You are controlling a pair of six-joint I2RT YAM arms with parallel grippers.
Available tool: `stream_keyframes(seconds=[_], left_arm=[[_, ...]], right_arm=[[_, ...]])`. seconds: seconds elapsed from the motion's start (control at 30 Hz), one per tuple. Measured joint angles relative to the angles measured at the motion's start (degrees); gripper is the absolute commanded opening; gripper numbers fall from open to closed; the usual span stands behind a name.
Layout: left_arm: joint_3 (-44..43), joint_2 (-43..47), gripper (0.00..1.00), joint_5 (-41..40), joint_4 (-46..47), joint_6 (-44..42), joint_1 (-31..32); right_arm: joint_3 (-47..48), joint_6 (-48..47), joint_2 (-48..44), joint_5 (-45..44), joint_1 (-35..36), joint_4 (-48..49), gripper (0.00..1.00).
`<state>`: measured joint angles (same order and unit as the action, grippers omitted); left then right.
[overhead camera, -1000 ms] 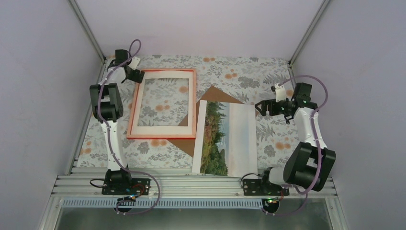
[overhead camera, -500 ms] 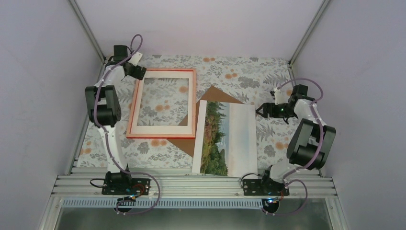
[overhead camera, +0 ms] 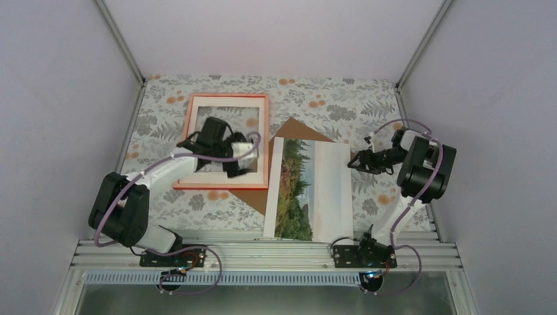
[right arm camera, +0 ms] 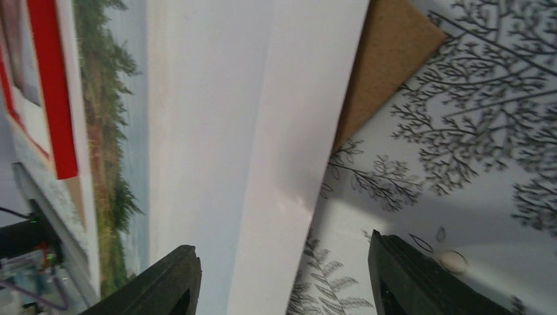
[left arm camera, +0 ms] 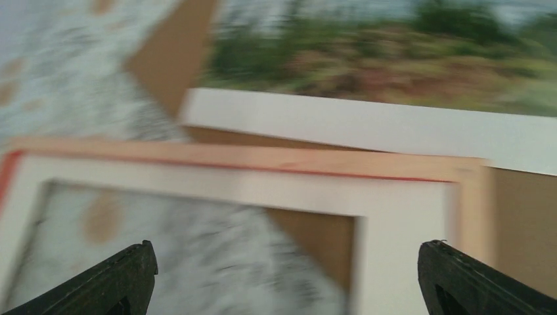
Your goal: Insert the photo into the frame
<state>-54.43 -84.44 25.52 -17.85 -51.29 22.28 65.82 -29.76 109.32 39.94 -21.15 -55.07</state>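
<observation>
Starting at the near edge, the 2 arms' bases sit on a ribbed metal rail (overhead camera: 263, 252). The photo (overhead camera: 314, 190) lies face up on the floral tablecloth (overhead camera: 164, 203), its short near end reaching that rail and its long sides running away from the bases. It shows dark trees and russet ground along its left side and pale sky toward its right, with a white margin. Under it, turned at an angle, lies a brown backing board (overhead camera: 260, 200), with 1 corner poking out at the near left and another beyond the photo's far end. Just left of the photo, and not holding it, the frame (overhead camera: 228, 97) lies flat. Its upper face is pale orange-pink with a red outer edge, and a white mat (overhead camera: 217, 179) sits inside it. The cloth and a corner of the board show through the opening. The left gripper (left arm camera: 286, 252) hangs above the frame's near-right part, facing the photo, its fingers spread wide with nothing between them; its wrist view is blurred. The right gripper (right arm camera: 282, 243) is low at the photo's right edge, near its far end. Its fingers are apart, straddling the white margin and the cloth beside it, pinching nothing.
</observation>
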Motion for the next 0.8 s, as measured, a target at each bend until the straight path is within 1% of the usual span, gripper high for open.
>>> stream_keyframes(seconds=[0.1,0.2,0.27,0.37,0.57,0.8], left_arm=[[5.7,1.4,0.91,0.6,-0.5,-1.7,5.7],[8.8,1.2,0.84,0.1,1.1,-2.5,10.1],[9.9,0.4,0.79,-0.8,2.9,-2.7,12.7],[10.1,-3.3,0.72,-2.5,6.1,-2.6,16.0],[10.2,-9.5,0.61,-5.4,10.8,-2.5,19.8],[9.0,-11.9,0.59,-8.2,15.6,-2.4,22.3]], right_arm=[[0.9,-0.9,2.1,2.4,0.0,-1.6,0.64],[0.9,-1.8,3.3,4.7,0.0,-2.7,0.64],[0.9,-2.1,3.8,5.8,0.0,-3.3,0.63],[0.7,-2.4,4.6,7.3,-0.1,-4.1,0.62],[0.4,-3.1,7.4,11.7,-0.2,-6.5,0.55],[0.1,-4.1,8.6,12.3,-0.4,-7.9,0.4]])
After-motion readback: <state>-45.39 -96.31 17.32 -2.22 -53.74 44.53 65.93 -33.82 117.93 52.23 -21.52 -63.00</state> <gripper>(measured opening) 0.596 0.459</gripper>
